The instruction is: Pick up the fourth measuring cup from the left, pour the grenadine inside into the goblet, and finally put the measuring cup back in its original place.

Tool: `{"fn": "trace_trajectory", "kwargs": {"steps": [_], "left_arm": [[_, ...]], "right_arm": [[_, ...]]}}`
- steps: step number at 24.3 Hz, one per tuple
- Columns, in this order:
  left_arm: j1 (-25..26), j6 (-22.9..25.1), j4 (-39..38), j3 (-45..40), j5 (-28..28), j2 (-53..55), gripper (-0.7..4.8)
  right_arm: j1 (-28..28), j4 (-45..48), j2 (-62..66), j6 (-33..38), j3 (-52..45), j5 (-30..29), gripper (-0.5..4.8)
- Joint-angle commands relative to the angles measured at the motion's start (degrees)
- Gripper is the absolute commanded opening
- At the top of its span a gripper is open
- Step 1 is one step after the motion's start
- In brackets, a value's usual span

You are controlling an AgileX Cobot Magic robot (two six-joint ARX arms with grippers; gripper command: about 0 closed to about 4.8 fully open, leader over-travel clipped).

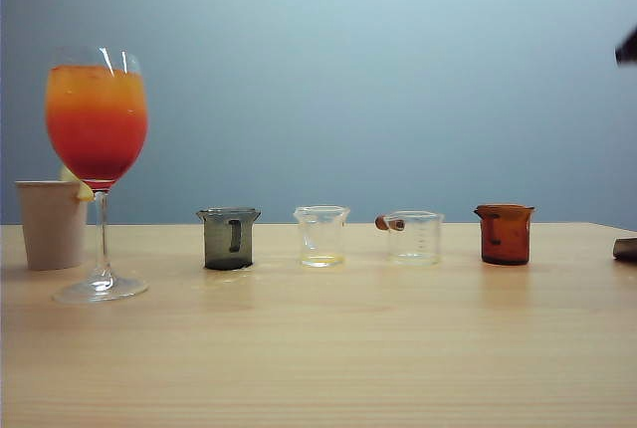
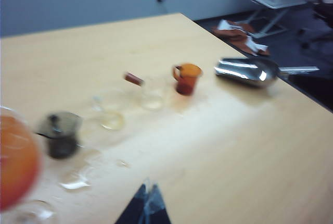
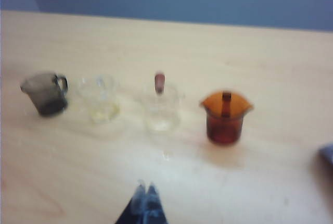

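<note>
The fourth measuring cup (image 1: 505, 234), amber-brown, stands upright at the right end of the row, with no gripper touching it. I cannot tell whether any liquid is in it. The goblet (image 1: 97, 119) stands at the far left, with orange liquid above a deep red layer of grenadine (image 1: 95, 154). In the left wrist view, my left gripper (image 2: 148, 190) is shut and empty above the table, well short of the amber cup (image 2: 187, 78). My right gripper (image 3: 145, 186) is also shut and empty, hovering in front of the row, with the amber cup (image 3: 225, 117) off to one side.
A smoky grey cup (image 1: 229, 238) and two clear cups (image 1: 321, 236) (image 1: 414, 236) fill the row left of the amber one. A beige paper cup (image 1: 50, 224) stands behind the goblet. A metal scoop (image 2: 250, 71) lies near the table's right edge.
</note>
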Motion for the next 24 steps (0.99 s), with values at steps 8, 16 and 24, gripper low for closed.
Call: {"fn": "trace_trajectory", "kwargs": {"steps": [8,16,24], "left_arm": [[-5.14,-6.73,30.08,-27.28,4.0,-0.61,-0.05],[-7.19,-11.21,38.58,-38.51,1.01,-0.63,-0.05],[-7.13,-9.97,38.1,-40.37,1.07,-0.63,-0.05]], "right_arm": [[4.42,-0.26,-14.91,0.17,-11.61,0.24,-0.06],[4.37,-11.17,-28.55,0.55,-15.02,1.77,-0.06],[4.33,-14.71,-28.44,2.84,-15.82,1.55,-0.05]]}}
